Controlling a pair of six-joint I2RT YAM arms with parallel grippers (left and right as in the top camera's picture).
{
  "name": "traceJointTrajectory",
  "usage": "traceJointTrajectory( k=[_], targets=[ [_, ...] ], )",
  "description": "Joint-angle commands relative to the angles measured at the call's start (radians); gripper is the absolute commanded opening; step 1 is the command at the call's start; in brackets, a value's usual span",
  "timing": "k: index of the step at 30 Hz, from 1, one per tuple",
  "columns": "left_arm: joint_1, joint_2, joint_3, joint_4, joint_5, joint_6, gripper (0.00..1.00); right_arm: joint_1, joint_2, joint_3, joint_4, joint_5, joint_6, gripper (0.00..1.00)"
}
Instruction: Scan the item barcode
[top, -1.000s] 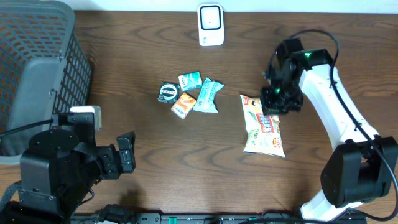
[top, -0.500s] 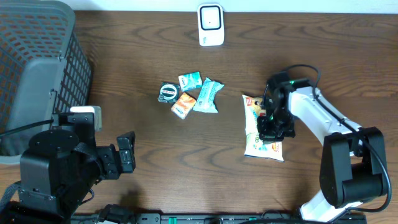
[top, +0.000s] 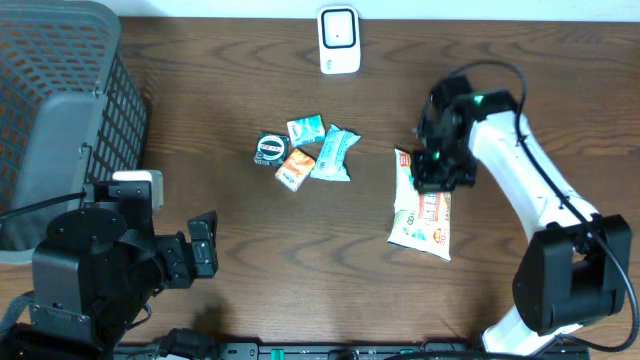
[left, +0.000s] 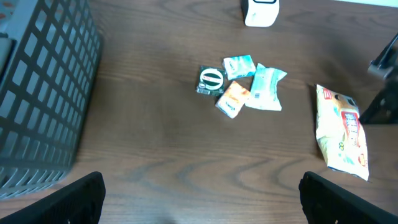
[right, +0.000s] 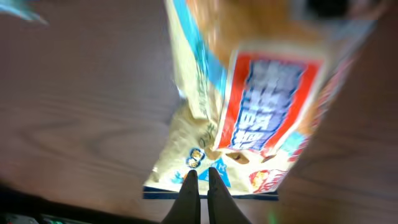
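right gripper (top: 437, 168): shut and empty above snack bag (top: 420, 220), likely to present barcode to scanner (top: 339, 40) | left gripper (left: 202, 186): agape, idle

The closed right claw (top: 437, 172) hangs over one end of the snack bag (top: 420, 222).

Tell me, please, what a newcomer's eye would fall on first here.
The colourful snack bag right of centre, with the right hand closed and empty above one end. Next, the cluster of small packets in the middle, and the large grey basket at the far left.
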Motion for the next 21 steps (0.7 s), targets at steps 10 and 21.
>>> traceJointTrajectory(
  k=[10,21],
  targets=[
    [0.003,0.003,0.009,-0.001,-0.002,-0.013,0.98,0.005,-0.003,-0.079,0.007,0.134,0.032,0.01],
    [0.003,0.004,0.009,-0.001,-0.002,-0.013,0.98,0.013,0.001,-0.272,0.301,-0.031,0.058,0.01]
  ],
)
